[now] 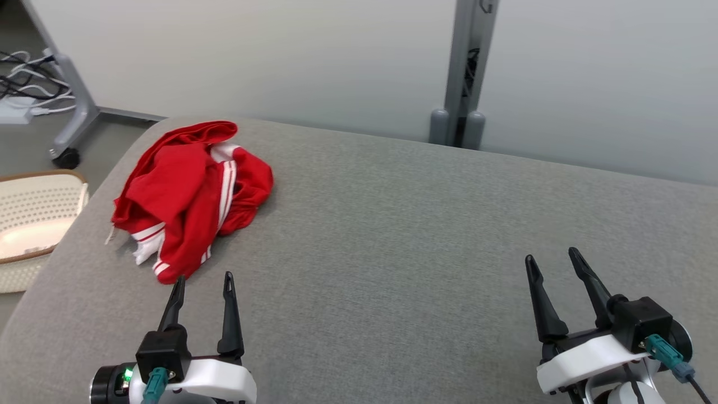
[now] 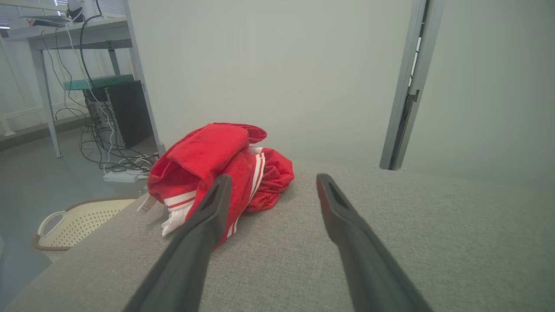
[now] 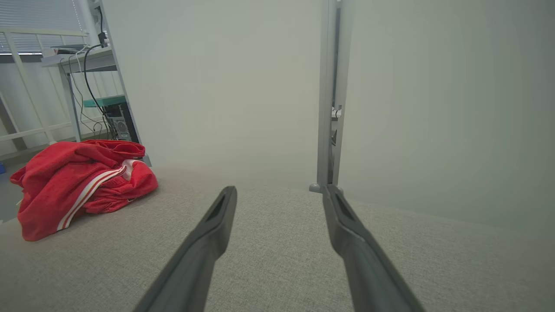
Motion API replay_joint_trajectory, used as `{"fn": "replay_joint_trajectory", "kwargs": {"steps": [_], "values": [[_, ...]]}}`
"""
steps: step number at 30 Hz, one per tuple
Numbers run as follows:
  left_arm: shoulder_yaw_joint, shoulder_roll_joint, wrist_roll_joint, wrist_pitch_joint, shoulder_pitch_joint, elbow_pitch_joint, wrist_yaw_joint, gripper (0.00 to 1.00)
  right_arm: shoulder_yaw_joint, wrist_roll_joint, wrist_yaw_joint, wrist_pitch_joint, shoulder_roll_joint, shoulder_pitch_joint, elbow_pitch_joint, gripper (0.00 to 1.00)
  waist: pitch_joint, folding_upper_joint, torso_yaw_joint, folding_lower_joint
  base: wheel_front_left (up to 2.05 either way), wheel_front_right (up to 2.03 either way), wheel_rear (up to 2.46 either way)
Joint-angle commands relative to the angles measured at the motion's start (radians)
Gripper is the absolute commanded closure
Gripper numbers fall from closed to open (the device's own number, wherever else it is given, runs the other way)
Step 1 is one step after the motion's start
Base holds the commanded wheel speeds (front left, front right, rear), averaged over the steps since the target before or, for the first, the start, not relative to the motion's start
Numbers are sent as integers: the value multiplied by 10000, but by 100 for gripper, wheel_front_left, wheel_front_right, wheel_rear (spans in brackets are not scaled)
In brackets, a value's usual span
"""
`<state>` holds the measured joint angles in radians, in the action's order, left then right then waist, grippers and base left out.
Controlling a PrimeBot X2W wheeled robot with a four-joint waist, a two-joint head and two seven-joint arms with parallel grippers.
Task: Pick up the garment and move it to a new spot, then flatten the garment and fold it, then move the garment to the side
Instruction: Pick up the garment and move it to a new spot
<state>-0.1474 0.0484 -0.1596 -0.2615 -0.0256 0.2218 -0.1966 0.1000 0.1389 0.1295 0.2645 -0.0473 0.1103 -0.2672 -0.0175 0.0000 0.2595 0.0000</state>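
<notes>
Red garment (image 1: pixel 190 193) lies near the table's (image 1: pixel 420 235) far-left corner, basket (image 1: pixel 33 213) beyond that edge; left gripper (image 1: pixel 203 277) and right gripper (image 1: pixel 551 254) spread, empty; wrist views add a desk (image 2: pixel 65 37).

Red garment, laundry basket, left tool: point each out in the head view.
Red garment (image 1: pixel 185 191): head view, middle of the crumpled red cloth.
Laundry basket (image 1: pixel 35 205): head view, its perforated inner wall.
Left tool (image 1: pixel 204 277): head view, midway between its open fingertips.

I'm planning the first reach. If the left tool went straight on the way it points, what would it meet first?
Probably the garment: the left tool has its outer finger lined up with the near hem. The other finger seems to aim past it, over bare surface; depth is hard to judge.
</notes>
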Motion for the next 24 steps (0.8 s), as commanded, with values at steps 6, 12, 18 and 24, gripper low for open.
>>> {"fn": "replay_joint_trajectory", "kwargs": {"steps": [6,12,18,24], "values": [[272,37,37,-37,219,-4,102,0,372,241,21,17,-60,-154,44,0,-208,0,1535,0,0,0,0],[612,33,54,-37,329,-167,99,0,907,242,19,17,-68,82,-37,0,-159,0,2299,0,0,0,0],[831,33,-78,-37,448,-482,-86,0,1453,344,16,17,-75,524,-213,0,83,0,2491,0,0,0,0],[872,34,-163,-37,566,-663,-188,0,1678,342,16,17,-69,768,-383,0,203,0,2570,0,0,0,0]]}}
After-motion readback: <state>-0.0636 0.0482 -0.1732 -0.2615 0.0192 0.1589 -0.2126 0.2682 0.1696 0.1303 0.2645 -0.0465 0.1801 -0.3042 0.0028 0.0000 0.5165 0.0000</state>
